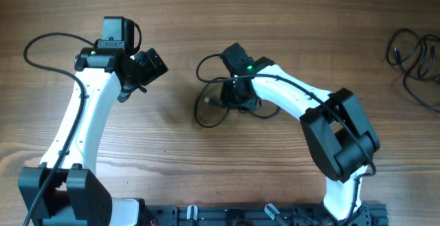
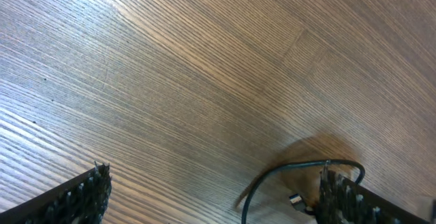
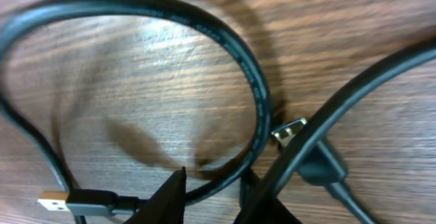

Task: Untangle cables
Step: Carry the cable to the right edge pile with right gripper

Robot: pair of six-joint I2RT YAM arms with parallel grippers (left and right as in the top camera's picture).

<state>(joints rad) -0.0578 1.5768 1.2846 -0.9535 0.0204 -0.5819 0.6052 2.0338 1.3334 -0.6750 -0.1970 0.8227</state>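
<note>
Closest to the lens on the right wrist view: black cable loop (image 3: 255,94) arching up off the desk (image 3: 170,81). Another cable (image 3: 340,94) crosses over it, with a silver plug (image 3: 289,130) at the crossing and a gold plug (image 3: 53,200) off to the side. Down on that crossing sits the right gripper (image 3: 214,203), fingertips nearly together and the loop running just past them. Can't tell if it's pinching the cable or only touching down. My guess is it aims at the overlap because that's where one strand lifts off the other.

From above, the tangle (image 1: 216,99) is mid-desk, a few loose loops under that gripper. Well apart, toward the left edge, hangs the left gripper (image 1: 152,64), jaws spread wide with nothing between them. Its camera only catches the rim of the loop. Reads as parked, ready to pin or take the other end.

Second bunch of cables (image 1: 412,58) lies by the right edge near the far corner, no arm near it. Looks early, nothing is separated yet. Risk is dragging the whole knot instead of one strand.
</note>
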